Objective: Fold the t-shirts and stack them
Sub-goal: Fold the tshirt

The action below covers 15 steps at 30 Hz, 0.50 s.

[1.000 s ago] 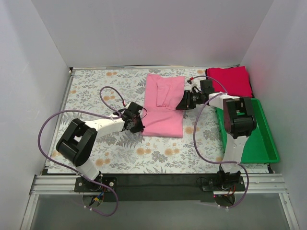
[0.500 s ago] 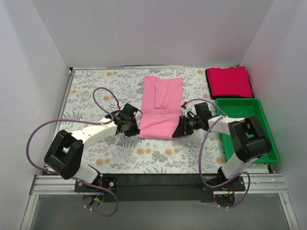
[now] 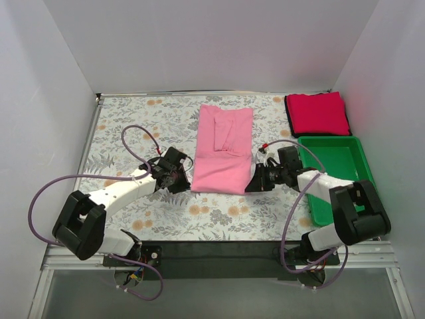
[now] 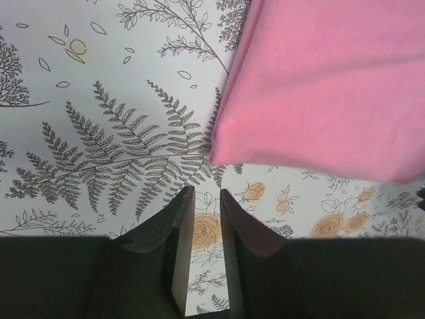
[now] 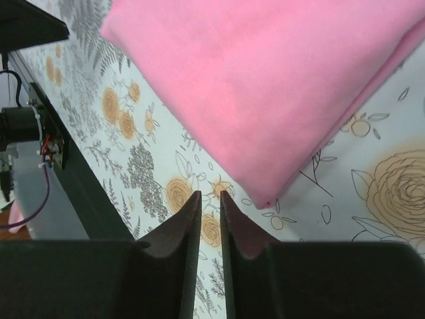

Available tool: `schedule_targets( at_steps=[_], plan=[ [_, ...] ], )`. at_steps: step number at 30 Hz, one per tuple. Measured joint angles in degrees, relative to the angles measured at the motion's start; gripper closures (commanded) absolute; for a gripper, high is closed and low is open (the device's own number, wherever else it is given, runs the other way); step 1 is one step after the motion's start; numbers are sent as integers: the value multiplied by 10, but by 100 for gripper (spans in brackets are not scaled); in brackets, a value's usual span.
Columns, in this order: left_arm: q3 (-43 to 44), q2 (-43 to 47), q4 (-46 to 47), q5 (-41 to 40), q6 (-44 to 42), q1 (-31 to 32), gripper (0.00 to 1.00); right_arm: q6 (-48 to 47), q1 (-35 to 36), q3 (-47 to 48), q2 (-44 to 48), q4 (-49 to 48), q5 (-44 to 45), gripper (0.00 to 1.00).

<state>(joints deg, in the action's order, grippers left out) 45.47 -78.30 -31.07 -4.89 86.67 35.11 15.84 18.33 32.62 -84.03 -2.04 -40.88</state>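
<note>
The light pink t-shirt (image 3: 222, 153) lies folded into a long strip in the middle of the floral cloth. The crimson red t-shirt (image 3: 317, 113) lies folded at the back right. My left gripper (image 3: 182, 183) sits low by the pink shirt's near left corner, jaws nearly together and empty. In the left wrist view the gripper (image 4: 207, 193) is just short of the pink edge (image 4: 332, 86). My right gripper (image 3: 254, 184) sits by the near right corner, also narrowly shut and empty. In the right wrist view the gripper (image 5: 210, 194) is beside the pink corner (image 5: 265, 80).
A green plastic bin (image 3: 372, 193) stands at the right edge, in front of the red shirt. The floral table cloth (image 3: 133, 126) covers the table. White walls enclose the left, back and right. Purple cables loop off both arms.
My right gripper has moved from the pink shirt's upper right side down to its near right corner. My left gripper has shifted slightly toward the near left corner. The shirt stays flat.
</note>
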Motion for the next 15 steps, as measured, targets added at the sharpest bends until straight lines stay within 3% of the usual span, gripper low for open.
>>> schedule_targets(
  at_steps=[6,15],
  plan=[
    [7,-1,2,0,7,0,75,0,0,54,37,21,24,78],
    [32,-21,15,1,-7,-1,73,7,-8,75,-109,16,31,79]
  ],
)
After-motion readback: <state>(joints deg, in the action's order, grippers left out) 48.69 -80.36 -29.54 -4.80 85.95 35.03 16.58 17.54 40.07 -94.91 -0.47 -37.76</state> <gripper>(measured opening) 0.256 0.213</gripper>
